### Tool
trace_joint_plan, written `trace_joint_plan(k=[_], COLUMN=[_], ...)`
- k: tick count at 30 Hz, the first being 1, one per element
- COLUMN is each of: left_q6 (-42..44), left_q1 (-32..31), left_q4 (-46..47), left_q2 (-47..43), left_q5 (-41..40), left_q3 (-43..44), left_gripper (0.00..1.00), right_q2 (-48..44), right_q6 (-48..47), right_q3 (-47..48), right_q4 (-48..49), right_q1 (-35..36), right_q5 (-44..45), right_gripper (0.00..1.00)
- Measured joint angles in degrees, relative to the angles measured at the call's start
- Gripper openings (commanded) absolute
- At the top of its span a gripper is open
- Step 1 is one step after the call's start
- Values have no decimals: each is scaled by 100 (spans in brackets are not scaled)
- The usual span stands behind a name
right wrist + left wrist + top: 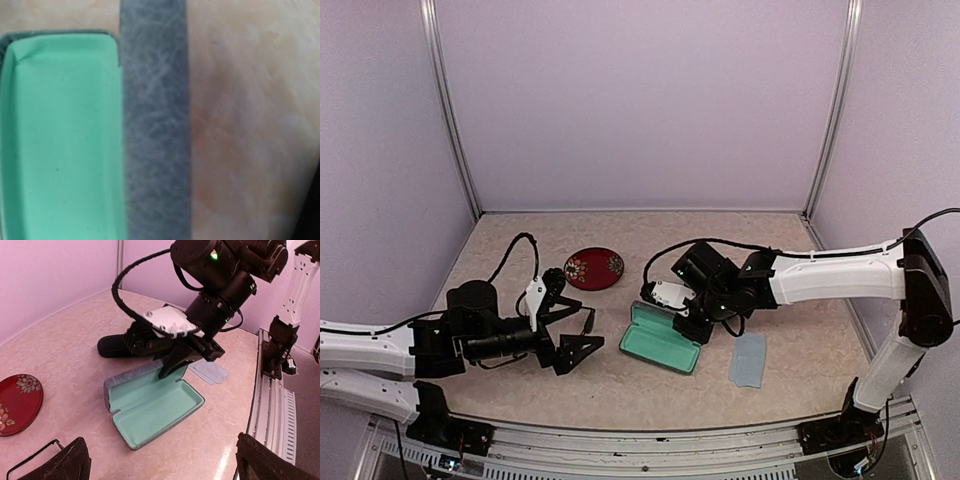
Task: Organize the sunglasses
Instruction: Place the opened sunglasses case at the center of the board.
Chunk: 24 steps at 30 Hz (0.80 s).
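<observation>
A pair of sunglasses with a thin black frame [31,461] shows only as a corner at the lower left of the left wrist view, just outside my left gripper's left finger [67,465]. The reddish-brown pair is out of view. My left gripper [572,330] is open and empty and faces the open blue-grey case [665,340], whose lining is mint green [155,407]. My right gripper [684,322] hangs over the case's raised lid [131,377], with the lid's grey edge [155,125] between its fingers. Its jaws are nearly closed and hold that edge.
A black oval case [114,346] lies behind the right gripper. A red patterned dish [594,268] sits at the back left. A blue-grey cloth [748,360] lies to the right of the open case. The table's front rail [272,405] is close by.
</observation>
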Motion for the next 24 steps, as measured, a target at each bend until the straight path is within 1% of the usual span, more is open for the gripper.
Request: trace_joint_plan(k=[5,9,10,13,14,18,24], left_q6=[-153,-219,-229,-280,-286,-313,-330], left_q1=[9,22,24,37,39,39,42], left_q4=[-129,-254,-269,-306,-306,-313,-313], left_q2=[-280,-367,-372,-378,-380,-380,-343], left_q5=[-535,-807,-844,-933,-964,-1043,-1128], left_q3=[-66,-127,-140,-173,-181,-221,-223], left_gripper=[99,99,99,99,99,99,99], right_q2=[553,844,881,977,994,1003,949], right_q6=[-407,-719,-765,-907,-938,-1040,-1001], right_q3=[317,511,540,586,592,597,590], right_q4=[173,293,297,343,352,409,520], right_q1=[-11,-11,-11,-11,-11,-11,-57], right_q5=[-50,-133,-138,-153,-153,-170,-181], right_gripper=[0,0,2,15,22,44,68])
